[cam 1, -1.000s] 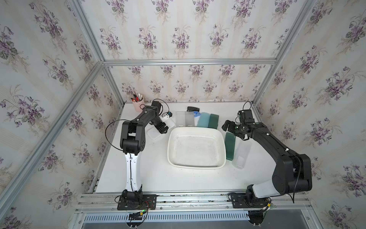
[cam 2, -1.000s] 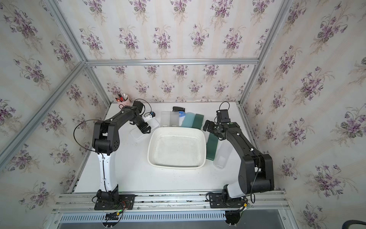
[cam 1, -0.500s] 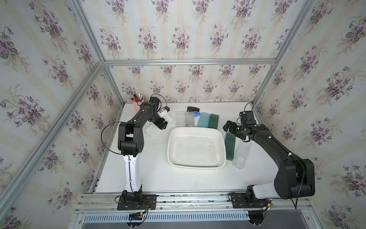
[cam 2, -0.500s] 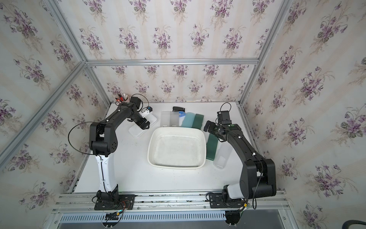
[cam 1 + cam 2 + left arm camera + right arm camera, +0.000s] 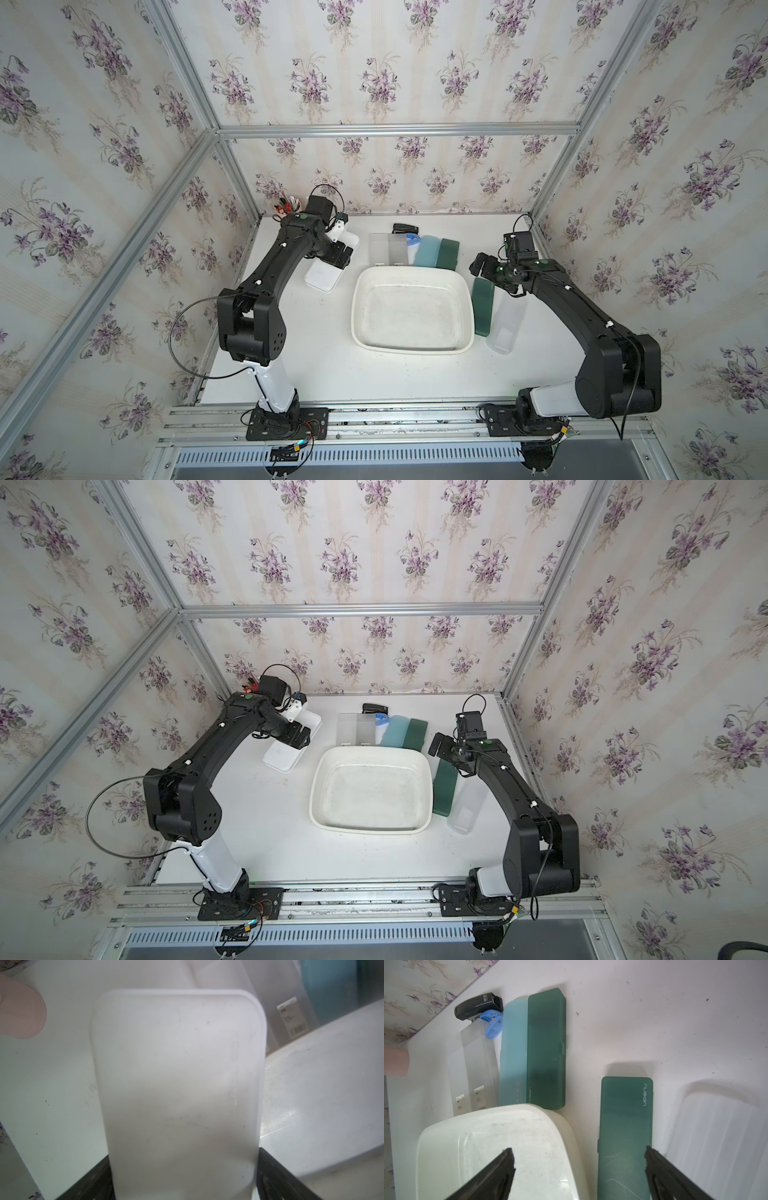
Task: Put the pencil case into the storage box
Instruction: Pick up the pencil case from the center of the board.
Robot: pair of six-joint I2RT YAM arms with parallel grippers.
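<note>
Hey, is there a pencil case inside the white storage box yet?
No, the storage box is empty in both top views, and the dark green pencil case lies outside, beside its rim.

Top views: bright, even, diffuse light; soft shadows only. Left wrist: white pencil case [image 5: 176,1084] very close, out of focus, washed out; glare streak on storage box [image 5: 332,1053]. Right wrist: sharp, soft shadow past dark green pencil case [image 5: 625,1126].

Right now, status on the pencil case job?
Left jaws astride white case, grip unclear. Right jaws open above green case right of tub. Tub empty, nothing blocking it.
</note>
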